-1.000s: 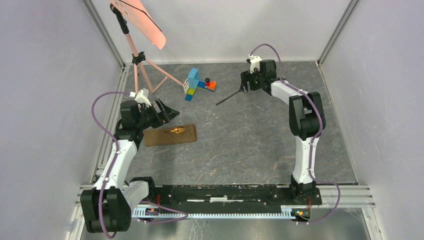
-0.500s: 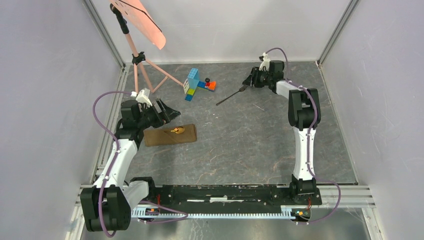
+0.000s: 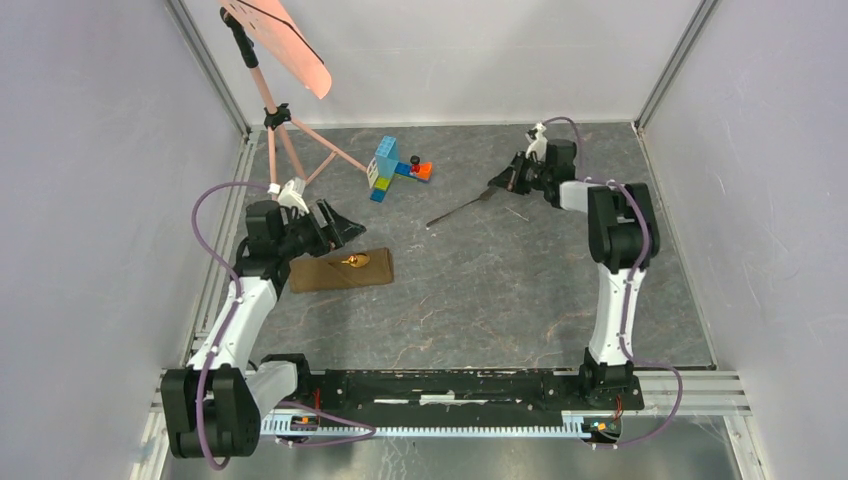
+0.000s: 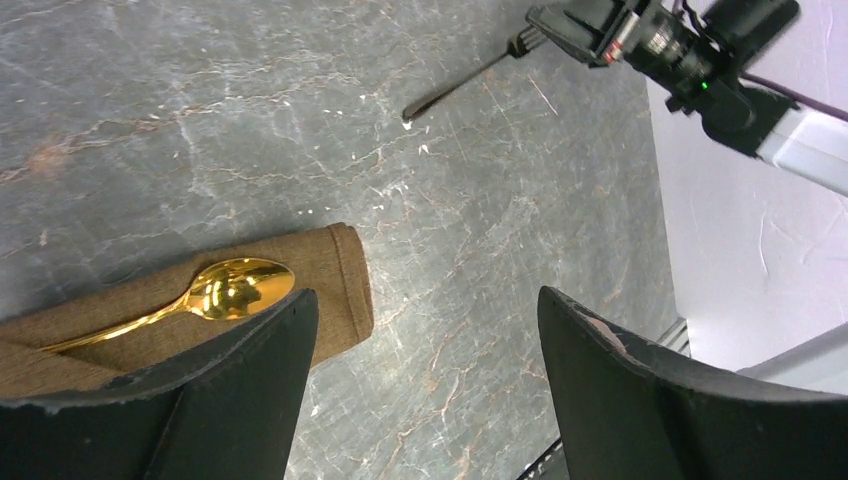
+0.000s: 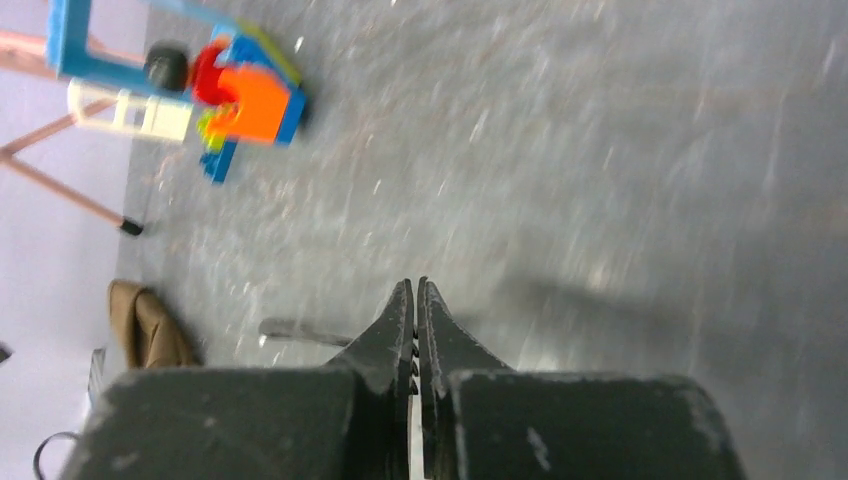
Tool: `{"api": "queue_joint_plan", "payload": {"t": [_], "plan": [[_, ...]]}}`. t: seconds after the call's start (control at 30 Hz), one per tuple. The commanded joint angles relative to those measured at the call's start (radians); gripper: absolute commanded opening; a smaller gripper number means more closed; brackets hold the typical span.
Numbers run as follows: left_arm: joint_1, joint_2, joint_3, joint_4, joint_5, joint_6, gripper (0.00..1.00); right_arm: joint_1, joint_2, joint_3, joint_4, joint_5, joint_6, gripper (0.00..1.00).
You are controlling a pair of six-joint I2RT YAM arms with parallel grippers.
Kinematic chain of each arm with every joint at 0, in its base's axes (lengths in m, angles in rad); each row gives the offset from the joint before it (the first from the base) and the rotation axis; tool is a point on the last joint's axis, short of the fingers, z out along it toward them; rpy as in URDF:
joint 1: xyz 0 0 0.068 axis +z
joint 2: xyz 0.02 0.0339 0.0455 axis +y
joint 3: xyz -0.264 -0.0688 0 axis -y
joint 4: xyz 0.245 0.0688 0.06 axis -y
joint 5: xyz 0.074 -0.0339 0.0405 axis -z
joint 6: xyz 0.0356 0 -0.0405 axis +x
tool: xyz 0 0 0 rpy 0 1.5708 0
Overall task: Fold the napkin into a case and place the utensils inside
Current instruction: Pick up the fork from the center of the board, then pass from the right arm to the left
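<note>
The dark marbled worktop fills the floor of a walled cell. At its far left stands a thin pink tripod stand with a pink paddle on top.

The left gripper hangs above the worktop just beyond the far left part of the napkin; its fingers are spread wide and hold nothing. The right gripper reaches to the far right of the middle, low over the worktop. Its fingers are pressed almost together on the head end of the fork.

The brown napkin lies folded into a long flat strip on the left side, with a rolled edge at its right end. A small pile of coloured toy blocks sits at the far middle, well apart from the napkin.

The thin dark fork slants from the right fingers toward the near left. Whether its handle tip touches the worktop cannot be told.

The gold spoon lies on the napkin, its bowl near the right end and its handle pointing left.
</note>
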Motion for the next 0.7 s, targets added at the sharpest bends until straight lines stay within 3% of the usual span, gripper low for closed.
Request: {"api": "queue_joint_plan", "payload": {"t": [0.0, 0.07, 0.13, 0.27, 0.43, 0.5, 0.6, 0.67], "plan": [[-0.07, 0.042, -0.004, 0.101, 0.088, -0.062, 0.87, 0.005, -0.29, -0.348, 0.341, 0.053, 0.188, 0.0], [-0.134, 0.074, -0.003, 0.122, 0.092, -0.099, 0.88, 0.024, -0.441, -0.58, 0.483, 0.144, 0.291, 0.0], [-0.21, 0.091, -0.037, 0.248, 0.078, -0.203, 0.89, 0.061, -0.563, -0.763, 0.615, 0.236, 0.367, 0.0], [-0.364, 0.115, -0.123, 0.555, -0.042, -0.414, 0.91, 0.155, -0.694, -0.969, 0.804, 0.335, 0.489, 0.0], [-0.406, 0.125, -0.08, 0.508, -0.11, -0.413, 0.92, 0.262, -0.755, -1.089, 0.974, 0.393, 0.589, 0.0], [-0.417, 0.099, -0.113, 0.532, -0.145, -0.479, 0.91, 0.291, -0.797, -1.14, 1.018, 0.466, 0.602, 0.0], [-0.46, 0.017, -0.182, 0.555, -0.264, -0.605, 0.9, 0.329, -0.859, -1.169, 0.99, 0.584, 0.569, 0.0], [-0.484, -0.044, -0.19, 0.453, -0.351, -0.631, 0.91, 0.354, -0.878, -1.162, 0.979, 0.629, 0.547, 0.0]]}}
